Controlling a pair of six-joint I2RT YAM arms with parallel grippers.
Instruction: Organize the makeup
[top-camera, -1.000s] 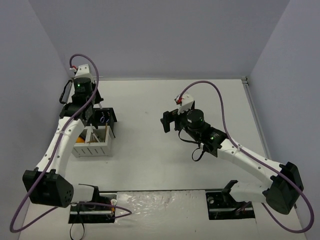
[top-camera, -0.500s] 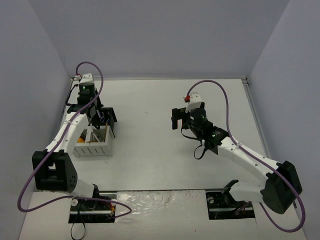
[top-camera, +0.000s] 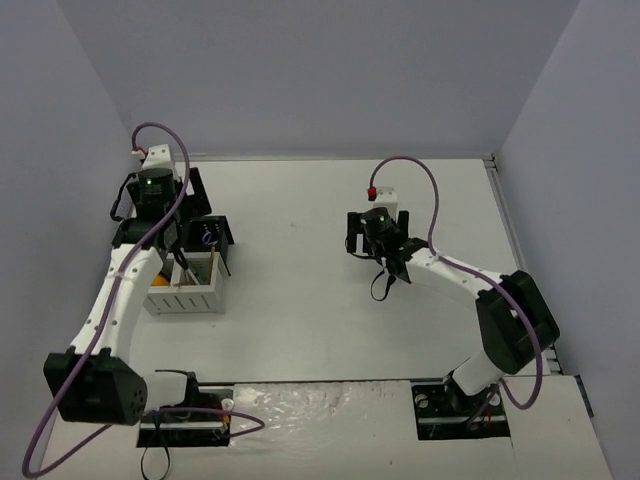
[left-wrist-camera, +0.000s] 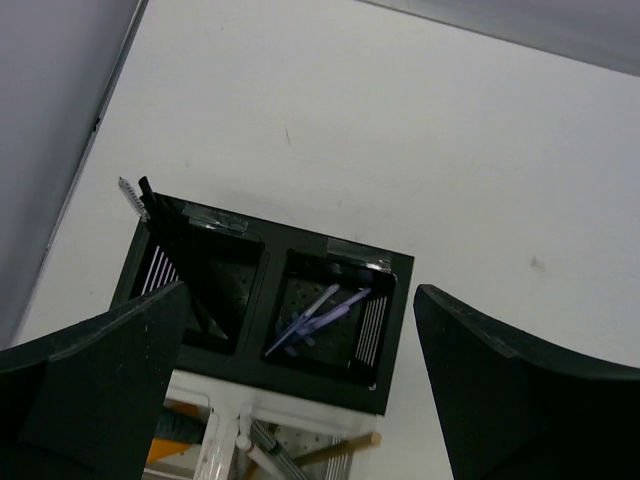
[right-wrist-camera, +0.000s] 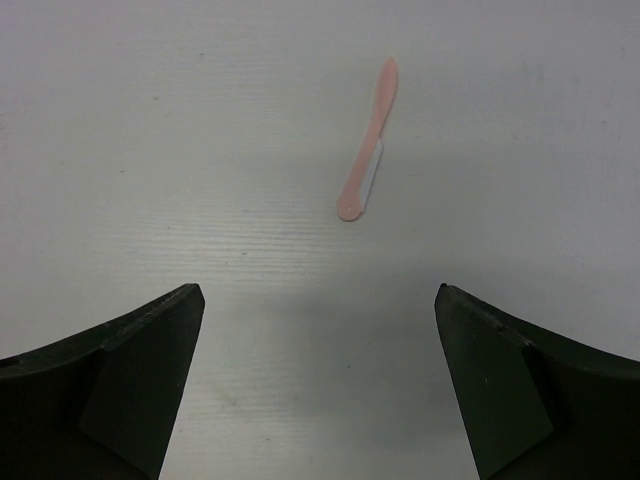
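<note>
My left gripper (left-wrist-camera: 300, 300) (top-camera: 160, 210) hangs open and empty over the slotted organizer (top-camera: 160, 300). Below it, a purple scissor-like tool (left-wrist-camera: 320, 315) lies in the right black compartment (left-wrist-camera: 395, 340). A thin black pencil (left-wrist-camera: 185, 265) leans in the left black compartment. The white section holds a tan stick (left-wrist-camera: 345, 447) and an orange tube (left-wrist-camera: 165, 450). My right gripper (right-wrist-camera: 318, 290) (top-camera: 377, 228) is open above bare table. A pink tool (right-wrist-camera: 368, 150) lies flat on the table a little beyond its fingertips, touching nothing.
The organizer stands at the table's left, close to the left wall (top-camera: 60, 200). The table's back edge (top-camera: 340, 158) meets the rear wall. Both arm bases and their cables sit along the near edge.
My left gripper went from shut to open and shifted back left over the organizer. The right gripper moved a little right and farther from the bases, still open.
</note>
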